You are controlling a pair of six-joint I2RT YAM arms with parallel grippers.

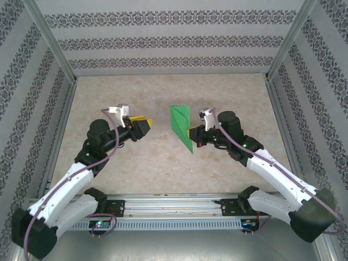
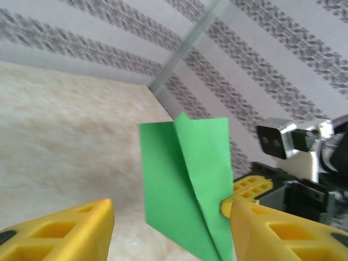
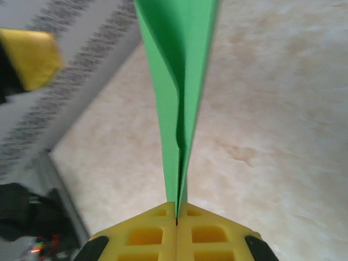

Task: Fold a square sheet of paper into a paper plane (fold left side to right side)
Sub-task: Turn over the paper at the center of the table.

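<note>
The bright green paper plane is a folded, pointed shape held up above the table at centre right. My right gripper is shut on its lower edge; in the right wrist view the folded layers of the paper plane rise straight out of the pressed-together yellow fingers. My left gripper hovers left of the plane, apart from it, with its yellow fingers spread open and nothing between them. In the left wrist view the paper plane hangs ahead, beyond the fingers.
The beige marbled tabletop lies below both arms. Patterned walls with metal frame posts enclose the back and both sides. A metal rail with the arm bases runs along the near edge.
</note>
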